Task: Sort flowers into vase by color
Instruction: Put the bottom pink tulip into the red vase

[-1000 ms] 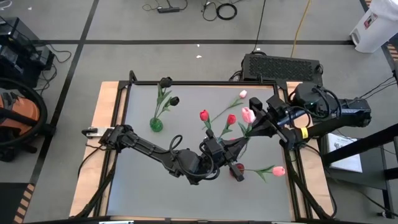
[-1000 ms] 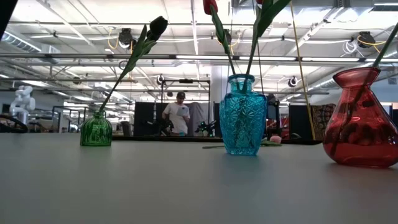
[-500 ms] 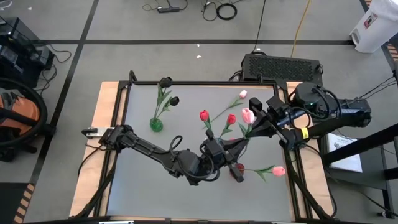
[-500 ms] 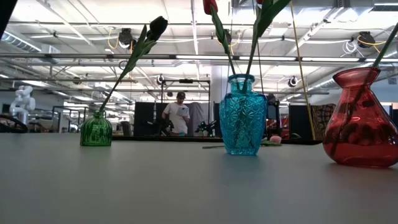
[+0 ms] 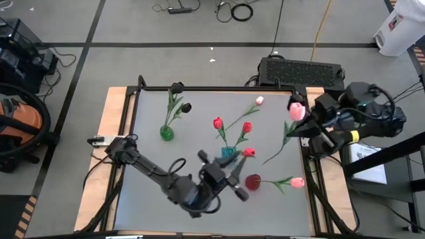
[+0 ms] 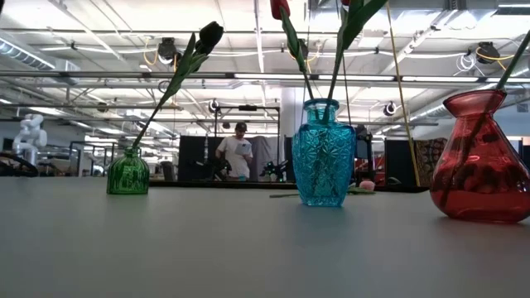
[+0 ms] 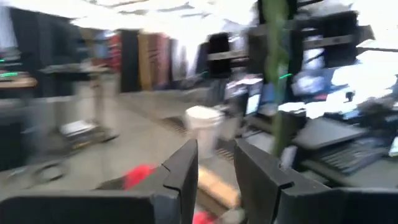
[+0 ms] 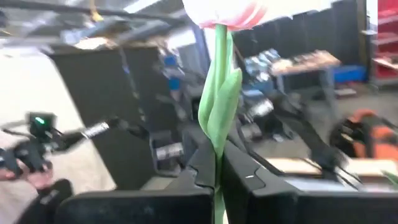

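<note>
Three vases stand on the grey table (image 5: 153, 172). A green vase (image 5: 166, 133) at the left holds near-black flowers (image 5: 186, 107). The blue vase (image 5: 229, 153) in the middle holds red flowers (image 5: 217, 123), and a red head (image 5: 249, 152) shows close beside it. The red vase (image 5: 253, 180) holds one pink flower (image 5: 297, 181). Another pink flower (image 5: 259, 100) lies on the table behind. My left gripper (image 5: 240, 186) is open and holds nothing, near the red vase, on its far-left side. My right gripper (image 5: 303, 128) is shut on a pink tulip (image 5: 297, 110) over the table's right edge. My right gripper pinches the pink tulip's green stem (image 8: 216, 163) between its two fingers, some way below the head (image 8: 224, 11). The fingers come level from the table's right and lie across the stem. The tulip is lifted clear, its lower stem (image 5: 269, 159) slanting toward the table's middle.
A dark box (image 5: 302, 70) sits beyond the far right corner and a white container (image 5: 398, 30) stands on the floor. The grey top has a wooden border (image 5: 109, 153). In the low view a person (image 6: 240, 153) stands far back in the room.
My right gripper has gone toward the table's right edge with the pink tulip, which has moved away from the blue vase. My left gripper has drawn back from over the blue vase toward the near edge, and the vase and a red head beside it now show.
</note>
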`<action>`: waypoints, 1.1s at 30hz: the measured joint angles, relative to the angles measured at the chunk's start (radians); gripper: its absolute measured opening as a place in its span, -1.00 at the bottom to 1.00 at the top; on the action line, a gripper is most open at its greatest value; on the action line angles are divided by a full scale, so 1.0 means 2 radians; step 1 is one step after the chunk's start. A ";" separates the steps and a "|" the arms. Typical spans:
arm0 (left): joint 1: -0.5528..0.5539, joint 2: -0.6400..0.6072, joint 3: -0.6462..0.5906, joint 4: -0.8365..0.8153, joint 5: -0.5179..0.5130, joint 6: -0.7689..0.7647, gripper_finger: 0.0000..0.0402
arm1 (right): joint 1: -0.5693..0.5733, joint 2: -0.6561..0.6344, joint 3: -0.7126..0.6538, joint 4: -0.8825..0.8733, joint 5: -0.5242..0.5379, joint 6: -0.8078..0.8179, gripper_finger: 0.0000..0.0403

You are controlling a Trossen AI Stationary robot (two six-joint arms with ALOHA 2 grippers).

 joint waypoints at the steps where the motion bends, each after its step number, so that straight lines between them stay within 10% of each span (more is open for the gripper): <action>1: -0.005 -0.004 0.000 -0.001 -0.027 0.011 -0.46 | 0.000 -0.008 0.000 -0.020 0.010 -0.004 -1.00; 7: -0.031 -0.029 0.000 0.000 -0.144 0.081 -0.46 | 0.000 -0.055 0.000 -0.127 0.051 -0.033 -1.00; 33: -0.068 -0.093 0.000 -0.029 -0.145 0.192 -0.46 | 0.000 -0.134 -0.074 -0.118 0.088 -0.016 -1.00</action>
